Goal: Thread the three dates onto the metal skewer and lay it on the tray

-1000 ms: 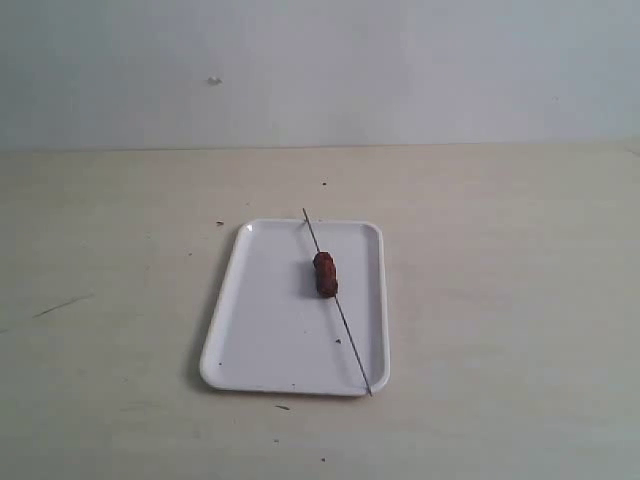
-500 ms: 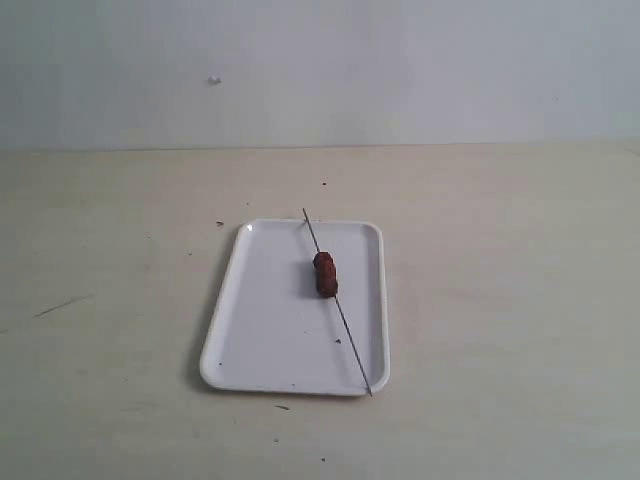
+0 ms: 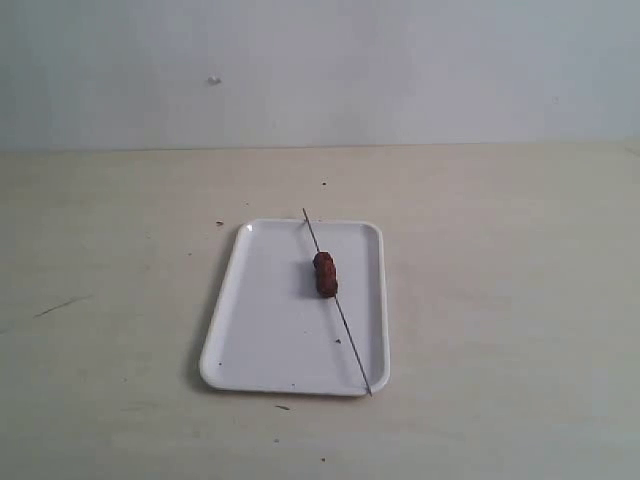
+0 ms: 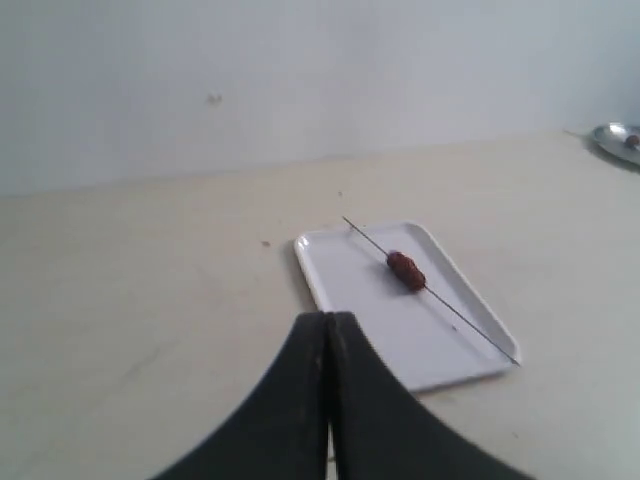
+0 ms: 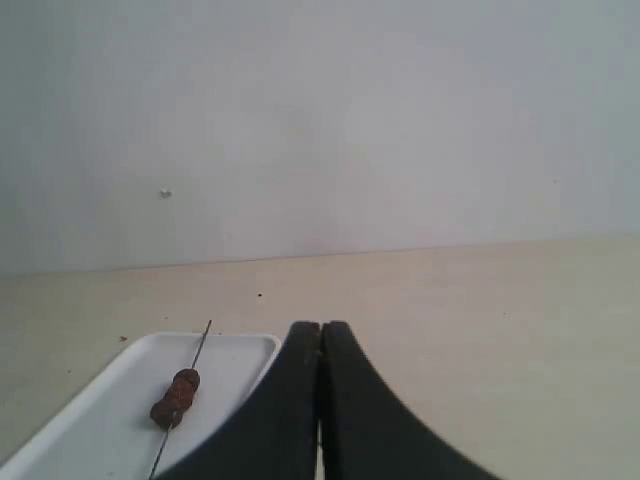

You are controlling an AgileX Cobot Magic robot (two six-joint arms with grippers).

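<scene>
The white tray (image 3: 270, 320) lies mid-table. Across its right half rests the thin metal skewer (image 3: 348, 334), running from the far rim to the near right corner. The three dates (image 3: 325, 273) sit packed together on the skewer as one dark red-brown clump. From the left wrist the tray (image 4: 385, 320), skewer (image 4: 465, 322) and dates (image 4: 405, 269) all show; from the right wrist too: tray (image 5: 110, 410), skewer (image 5: 200, 348), dates (image 5: 175, 397). My left gripper (image 4: 329, 318) is shut and empty, well back from the tray. My right gripper (image 5: 320, 326) is shut and empty and raised, well back from the tray. Neither arm appears in the exterior view.
A pale wooden table (image 3: 500, 250) with small dark specks stretches to a plain white wall. The rim of a grey metal dish (image 4: 620, 140) peeks in at the edge of the left wrist view.
</scene>
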